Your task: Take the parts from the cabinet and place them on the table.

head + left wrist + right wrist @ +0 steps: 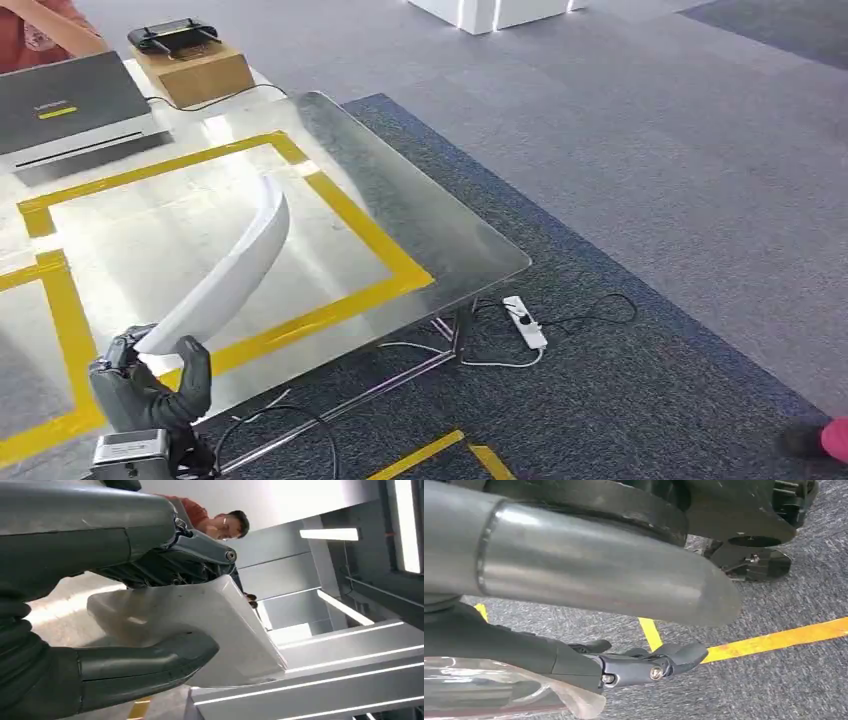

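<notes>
Gripping the near end of the long curved white part (228,270), the left hand (150,385) holds it slanted up and forward over the table (420,215), so it should lower gently inside the yellow tape frame (385,255) before the fingers spread.

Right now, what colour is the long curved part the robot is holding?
White. The curved part, held in the left hand, shows best in the head view.

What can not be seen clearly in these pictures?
- White part: in the head view, its held end is hidden inside the left hand.
- Laptop: cut off by the head view's left edge.
</notes>
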Available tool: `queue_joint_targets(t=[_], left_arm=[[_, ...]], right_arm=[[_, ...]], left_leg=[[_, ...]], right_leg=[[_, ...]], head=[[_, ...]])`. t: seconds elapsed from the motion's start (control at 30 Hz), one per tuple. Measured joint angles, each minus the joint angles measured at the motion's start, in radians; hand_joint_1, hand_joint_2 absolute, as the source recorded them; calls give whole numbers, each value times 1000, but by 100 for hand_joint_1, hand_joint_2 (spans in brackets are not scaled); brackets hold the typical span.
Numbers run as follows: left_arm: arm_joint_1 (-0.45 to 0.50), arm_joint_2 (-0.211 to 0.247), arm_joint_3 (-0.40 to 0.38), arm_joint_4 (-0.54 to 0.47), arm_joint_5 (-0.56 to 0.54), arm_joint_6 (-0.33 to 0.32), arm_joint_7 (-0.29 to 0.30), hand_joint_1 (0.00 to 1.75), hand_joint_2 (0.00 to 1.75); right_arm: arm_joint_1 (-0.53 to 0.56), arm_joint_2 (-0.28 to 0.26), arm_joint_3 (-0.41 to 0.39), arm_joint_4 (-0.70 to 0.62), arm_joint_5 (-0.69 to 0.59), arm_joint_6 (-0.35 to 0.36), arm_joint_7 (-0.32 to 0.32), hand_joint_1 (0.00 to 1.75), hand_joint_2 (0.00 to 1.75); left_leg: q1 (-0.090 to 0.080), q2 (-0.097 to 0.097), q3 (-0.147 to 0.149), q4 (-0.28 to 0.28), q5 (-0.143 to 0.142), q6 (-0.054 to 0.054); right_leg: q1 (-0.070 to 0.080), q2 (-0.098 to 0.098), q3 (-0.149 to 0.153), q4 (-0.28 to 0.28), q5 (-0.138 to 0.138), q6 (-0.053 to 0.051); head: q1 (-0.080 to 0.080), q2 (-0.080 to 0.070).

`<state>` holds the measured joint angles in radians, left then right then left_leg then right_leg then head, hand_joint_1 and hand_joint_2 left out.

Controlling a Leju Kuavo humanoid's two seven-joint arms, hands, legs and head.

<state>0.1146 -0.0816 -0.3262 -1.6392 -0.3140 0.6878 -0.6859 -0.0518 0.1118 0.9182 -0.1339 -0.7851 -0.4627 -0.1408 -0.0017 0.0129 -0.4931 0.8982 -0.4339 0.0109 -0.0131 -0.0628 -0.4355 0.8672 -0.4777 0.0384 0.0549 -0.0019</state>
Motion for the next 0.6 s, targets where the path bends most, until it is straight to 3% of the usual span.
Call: queue_joint_targets(t=[0.6], left_arm=[[32, 14, 15, -9, 11, 4, 10, 175, 175]], right_arm=[[0, 0, 24, 0, 11, 11, 3, 0, 0]], left_leg=[[0, 0, 0, 0, 0, 0]], right_leg=[[0, 1, 0, 0, 0, 0]], head=[[0, 0]])
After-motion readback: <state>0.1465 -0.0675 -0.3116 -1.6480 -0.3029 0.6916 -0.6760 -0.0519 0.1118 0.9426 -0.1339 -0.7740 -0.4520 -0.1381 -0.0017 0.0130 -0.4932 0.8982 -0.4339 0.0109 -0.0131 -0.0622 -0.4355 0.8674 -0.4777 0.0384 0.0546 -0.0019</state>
